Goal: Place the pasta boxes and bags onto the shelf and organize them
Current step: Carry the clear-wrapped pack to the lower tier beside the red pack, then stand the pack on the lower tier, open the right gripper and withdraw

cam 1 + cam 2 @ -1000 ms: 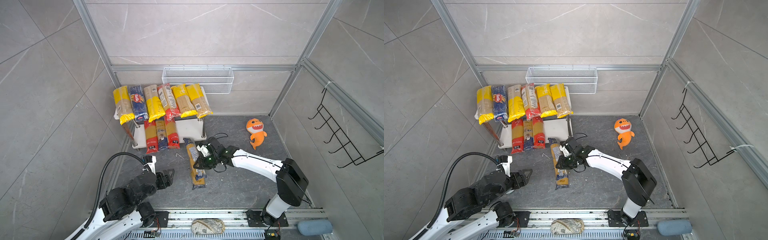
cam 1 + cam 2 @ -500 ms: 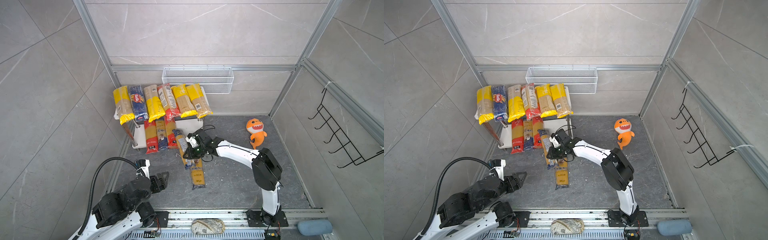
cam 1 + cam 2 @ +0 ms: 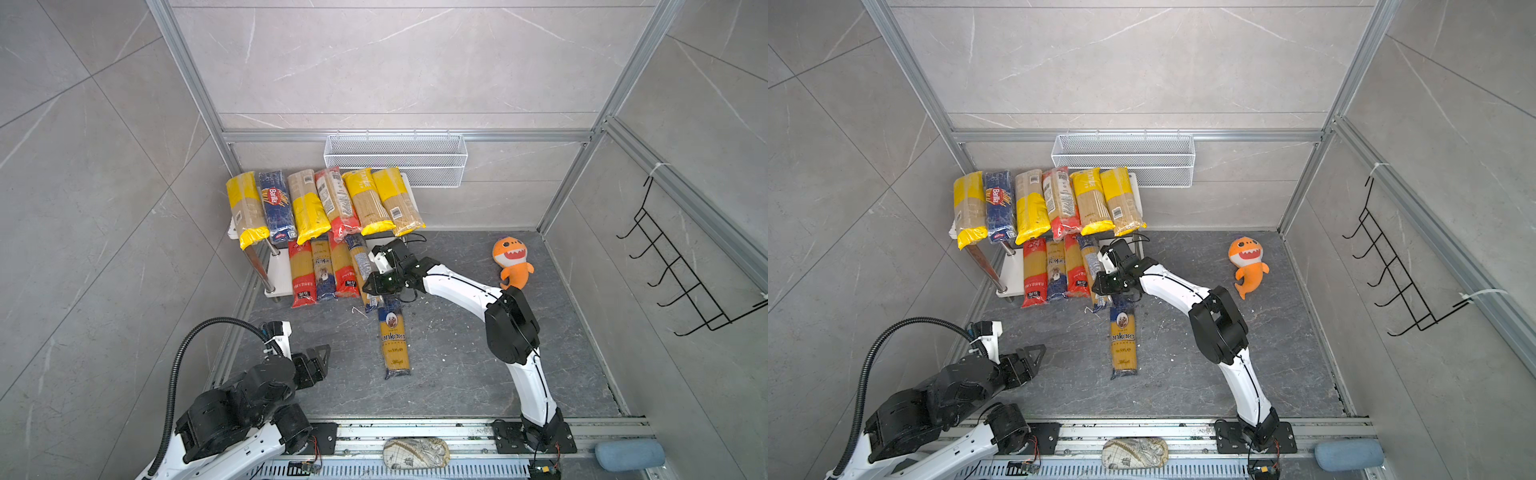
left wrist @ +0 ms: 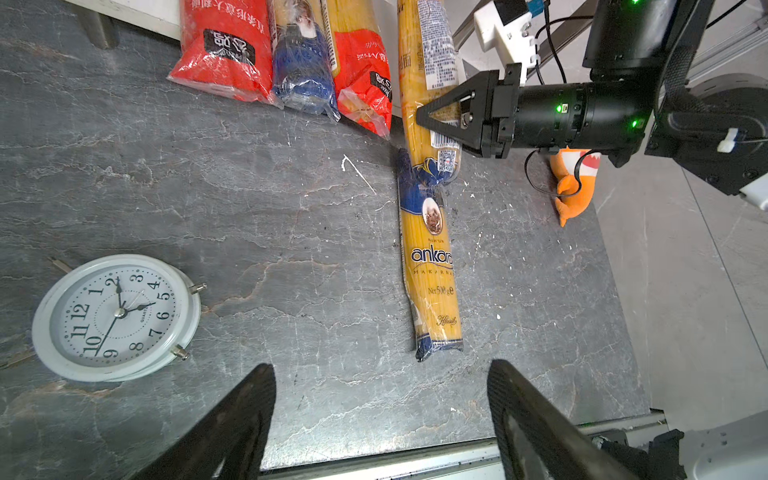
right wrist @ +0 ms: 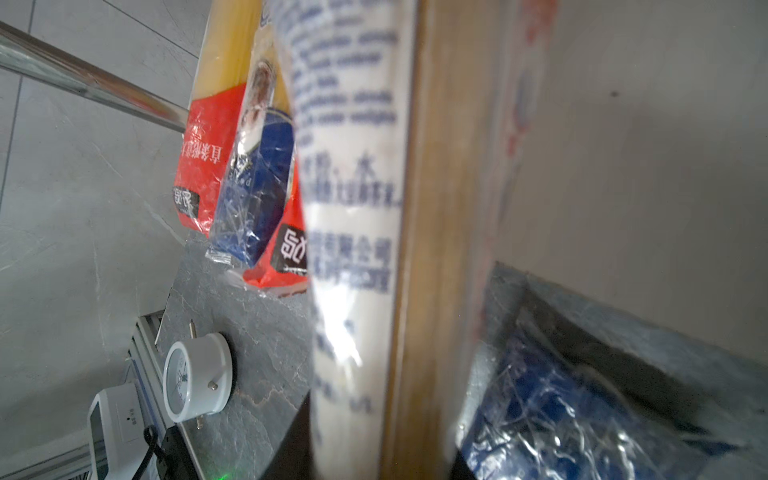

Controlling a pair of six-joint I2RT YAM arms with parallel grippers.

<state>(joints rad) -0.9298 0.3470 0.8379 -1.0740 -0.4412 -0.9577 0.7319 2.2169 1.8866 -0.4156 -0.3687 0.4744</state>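
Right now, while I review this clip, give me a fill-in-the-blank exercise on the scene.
The shelf carries ___ packs on its top board. The right gripper is shut on a spaghetti pack at the shelf's ___ board. The left gripper is ___ and empty. A round white ___ lies near it.
Missing words: six; lower; open; clock.

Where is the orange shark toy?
In both top views the shark lies on the dark floor at the right, near the back corner, beside the right arm.

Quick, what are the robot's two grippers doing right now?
Left gripper: open, holding nothing.
Right gripper: closed on a blue-ended spaghetti pack.
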